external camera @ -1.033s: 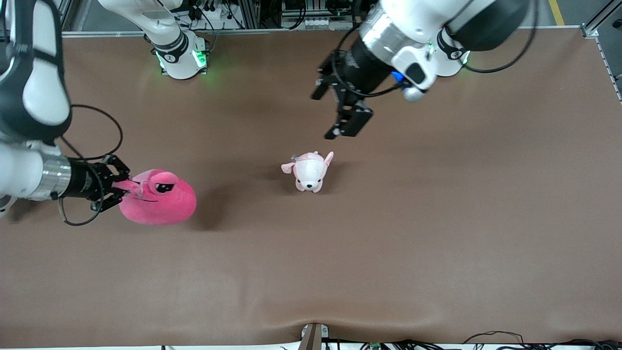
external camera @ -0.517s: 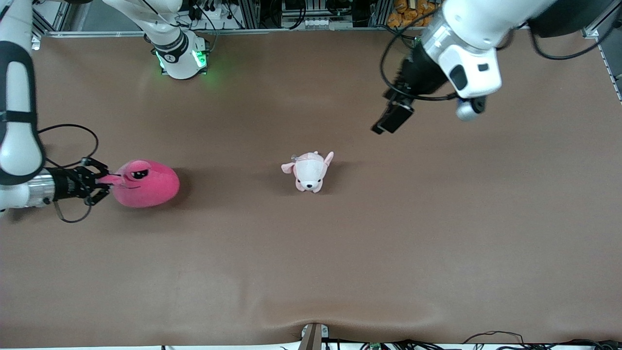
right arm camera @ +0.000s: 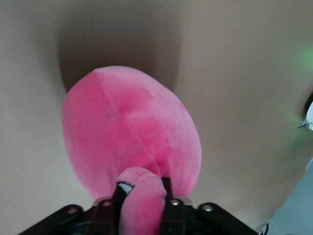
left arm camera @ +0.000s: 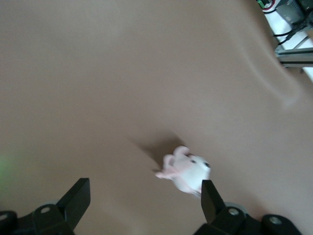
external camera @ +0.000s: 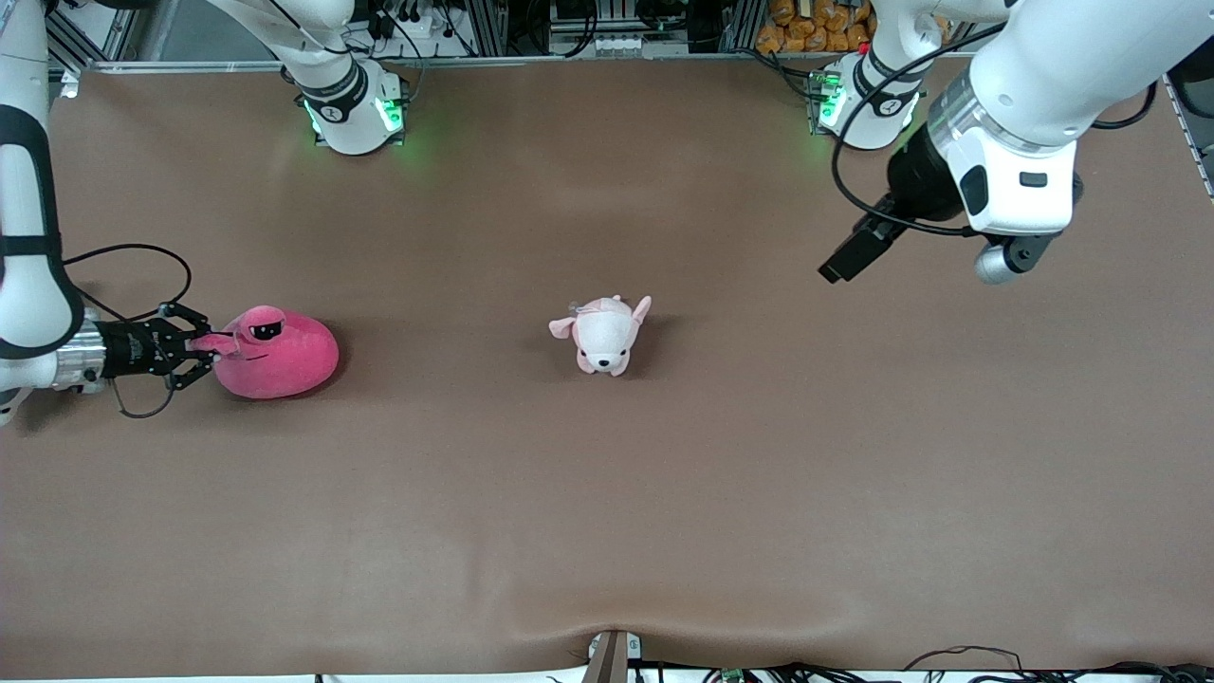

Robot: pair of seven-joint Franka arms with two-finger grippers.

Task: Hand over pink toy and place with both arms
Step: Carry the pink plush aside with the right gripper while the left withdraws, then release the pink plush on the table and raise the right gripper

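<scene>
1. The right gripper [external camera: 194, 343] is low at the right arm's end of the counter [external camera: 607, 493]. Its fingers [right arm camera: 166, 193] are clamped on one eye stalk of the pink toy [external camera: 275, 351], a thin, soft part that two narrow fingers can pinch where the round body would be too wide.
2. The pink toy seems to rest on the counter or just above it, with only a narrow shadow beneath; I judge this to be the placing step, not yet released.
3. The toy is a hot-pink rounded blob of plush with a seam down its back, and one stalk eye with a black half-lidded pupil faces up.
4. The left gripper [external camera: 847, 258] hangs over bare counter near the left arm's base, fingers [left arm camera: 78, 198] apart and empty, still moving clear of the work.
5. A small pink-and-white puppy plush [external camera: 603, 336] sits mid-counter, well apart from both grippers.
</scene>
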